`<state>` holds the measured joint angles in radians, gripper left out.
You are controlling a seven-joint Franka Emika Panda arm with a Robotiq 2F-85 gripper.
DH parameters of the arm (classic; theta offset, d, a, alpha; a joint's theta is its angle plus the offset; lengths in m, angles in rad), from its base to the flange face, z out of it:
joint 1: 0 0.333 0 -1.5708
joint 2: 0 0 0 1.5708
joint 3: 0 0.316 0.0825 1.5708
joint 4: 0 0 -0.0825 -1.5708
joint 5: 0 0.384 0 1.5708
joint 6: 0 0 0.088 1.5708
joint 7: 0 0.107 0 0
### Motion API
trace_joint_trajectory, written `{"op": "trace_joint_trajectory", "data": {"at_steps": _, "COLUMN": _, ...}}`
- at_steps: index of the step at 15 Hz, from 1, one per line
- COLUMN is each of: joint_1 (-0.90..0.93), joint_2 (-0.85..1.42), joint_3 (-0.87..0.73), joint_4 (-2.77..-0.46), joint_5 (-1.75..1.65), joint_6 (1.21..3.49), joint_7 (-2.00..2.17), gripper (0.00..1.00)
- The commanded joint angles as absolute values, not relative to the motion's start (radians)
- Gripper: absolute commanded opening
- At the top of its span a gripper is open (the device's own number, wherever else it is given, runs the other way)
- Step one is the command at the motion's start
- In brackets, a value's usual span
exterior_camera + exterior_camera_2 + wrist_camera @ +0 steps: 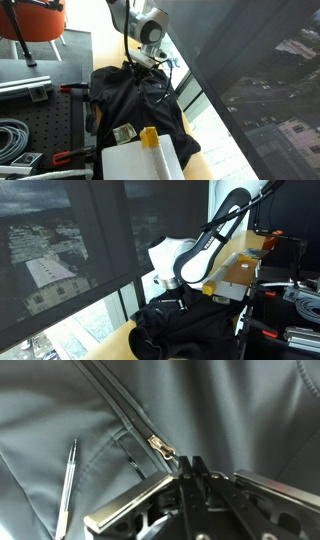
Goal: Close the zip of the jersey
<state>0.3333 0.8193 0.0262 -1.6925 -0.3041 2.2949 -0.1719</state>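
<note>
1. Zip (pixel 118 402) runs diagonally down the jersey (pixel 240 410) in the wrist view, and its copper-gold pull tab (pixel 162 448) lies just left of the tool (pixel 195 468).
2. The tool's fingers are pressed together. I cannot tell whether they nip the tab.
3. A thin silvery rod (pixel 68 485) lies on the cloth farther left.
4. In an exterior view the black jersey lies rumpled on the tabletop (pixel 192 128), with a white box (pixel 135 160) at its near edge.

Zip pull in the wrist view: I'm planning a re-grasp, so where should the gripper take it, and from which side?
Probably the small copper-gold tab of the zip, pinched by its long edges from straight above: it lies flat on the jersey, slanting along the zip line. The shut gripper sits just beside it.
</note>
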Motion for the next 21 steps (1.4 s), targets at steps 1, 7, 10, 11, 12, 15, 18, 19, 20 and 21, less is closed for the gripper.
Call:
{"op": "trace_joint_trajectory", "data": {"at_steps": 1, "joint_1": 0.36, "joint_2": 0.859, "joint_3": 0.06, "joint_4": -1.586, "joint_5": -0.324, "joint_6": 2.179, "joint_7": -0.143, "gripper": 0.02}}
{"op": "trace_joint_trajectory", "data": {"at_steps": 7, "joint_1": 0.391, "joint_2": 0.942, "joint_3": 0.097, "joint_4": -1.413, "joint_5": -0.307, "joint_6": 2.023, "joint_7": -0.151, "gripper": 0.02}}
{"op": "trace_joint_trajectory", "data": {"at_steps": 10, "joint_1": 0.403, "joint_2": 0.998, "joint_3": 0.114, "joint_4": -1.299, "joint_5": -0.294, "joint_6": 1.939, "joint_7": -0.162, "gripper": 0.02}}
{"op": "trace_joint_trajectory", "data": {"at_steps": 11, "joint_1": 0.408, "joint_2": 1.017, "joint_3": 0.117, "joint_4": -1.259, "joint_5": -0.292, "joint_6": 1.909, "joint_7": -0.163, "gripper": 0.02}}
{"op": "trace_joint_trajectory", "data": {"at_steps": 12, "joint_1": 0.416, "joint_2": 1.036, "joint_3": 0.121, "joint_4": -1.213, "joint_5": -0.289, "joint_6": 1.871, "joint_7": -0.164, "gripper": 0.02}}
{"op": "trace_joint_trajectory", "data": {"at_steps": 15, "joint_1": 0.442, "joint_2": 1.094, "joint_3": 0.126, "joint_4": -1.076, "joint_5": -0.285, "joint_6": 1.752, "joint_7": -0.161, "gripper": 0.02}}
{"op": "trace_joint_trajectory", "data": {"at_steps": 18, "joint_1": 0.478, "joint_2": 1.162, "joint_3": 0.12, "joint_4": -0.93, "joint_5": -0.275, "joint_6": 1.631, "joint_7": -0.159, "gripper": 0.02}}
{"op": "trace_joint_trajectory", "data": {"at_steps": 19, "joint_1": 0.488, "joint_2": 1.184, "joint_3": 0.12, "joint_4": -0.883, "joint_5": -0.274, "joint_6": 1.592, "joint_7": -0.16, "gripper": 0.02}}
{"op": "trace_joint_trajectory", "data": {"at_steps": 20, "joint_1": 0.498, "joint_2": 1.208, "joint_3": 0.121, "joint_4": -0.835, "joint_5": -0.271, "joint_6": 1.551, "joint_7": -0.16, "gripper": 0.02}}
{"op": "trace_joint_trajectory", "data": {"at_steps": 21, "joint_1": 0.509, "joint_2": 1.228, "joint_3": 0.12, "joint_4": -0.794, "joint_5": -0.272, "joint_6": 1.518, "joint_7": -0.157, "gripper": 0.02}}
